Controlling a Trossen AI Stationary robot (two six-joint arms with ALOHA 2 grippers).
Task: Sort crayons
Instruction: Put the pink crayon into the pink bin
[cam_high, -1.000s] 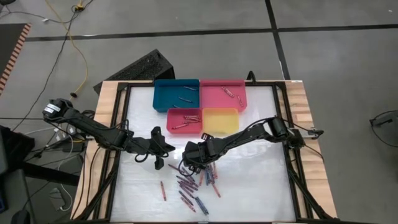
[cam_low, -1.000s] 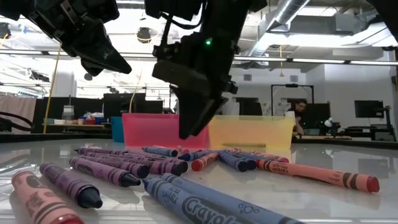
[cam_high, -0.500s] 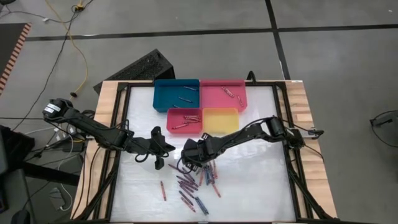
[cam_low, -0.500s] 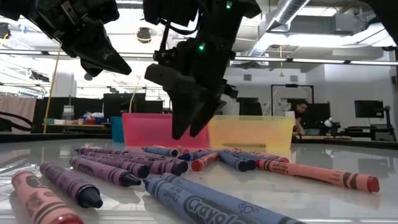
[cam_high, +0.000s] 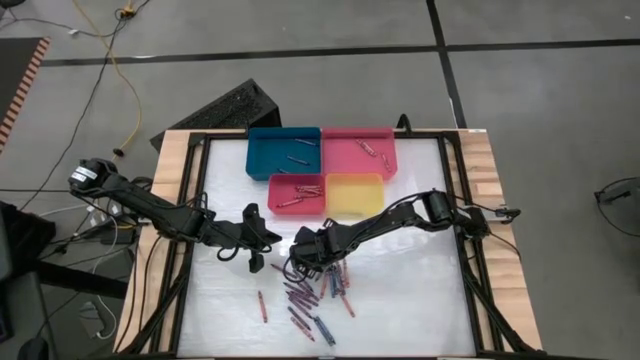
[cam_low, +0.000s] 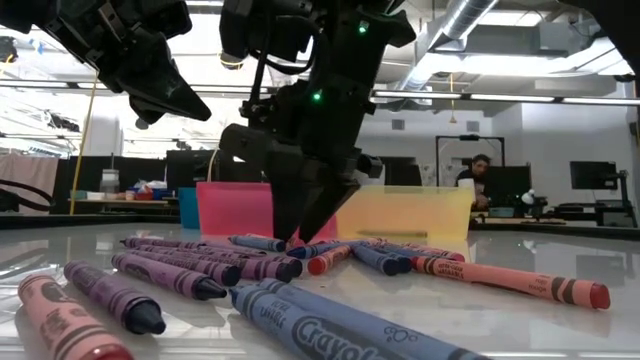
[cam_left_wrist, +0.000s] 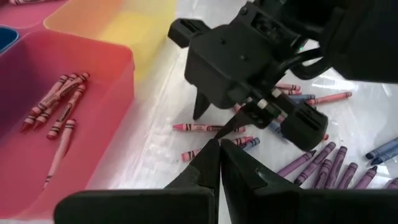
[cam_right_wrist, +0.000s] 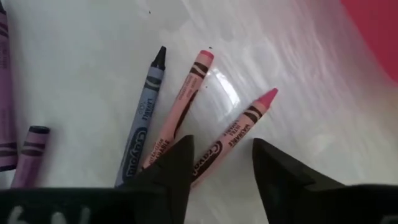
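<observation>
— White, glossy tabletop (cam_high: 400, 290) with light-wood edges; the grey floor (cam_high: 540, 100) around it carries a yellow cable (cam_high: 118, 75).

— And the right gripper (cam_right_wrist: 221, 163)?

— Fingers apart, low over a pink crayon (cam_right_wrist: 231, 144) lying between them; a paler pink one (cam_right_wrist: 180, 107) and a blue-grey one (cam_right_wrist: 143, 118) lie just beside it.

— The left gripper (cam_left_wrist: 220, 151)?

— Fingers together, raised, near the right one. Behind both, the red tray (cam_left_wrist: 118, 81) holds red crayons (cam_left_wrist: 59, 102).

— The room?

— Desks, monitors, a seated person (cam_low: 478, 180).

The white table (cam_high: 400, 300) with wooden side edges carries four trays: blue tray (cam_high: 283, 152), pink tray (cam_high: 358, 152), red tray (cam_high: 297, 193), yellow tray (cam_high: 354, 194). Loose crayons (cam_high: 310, 295) lie scattered near its front.
</observation>
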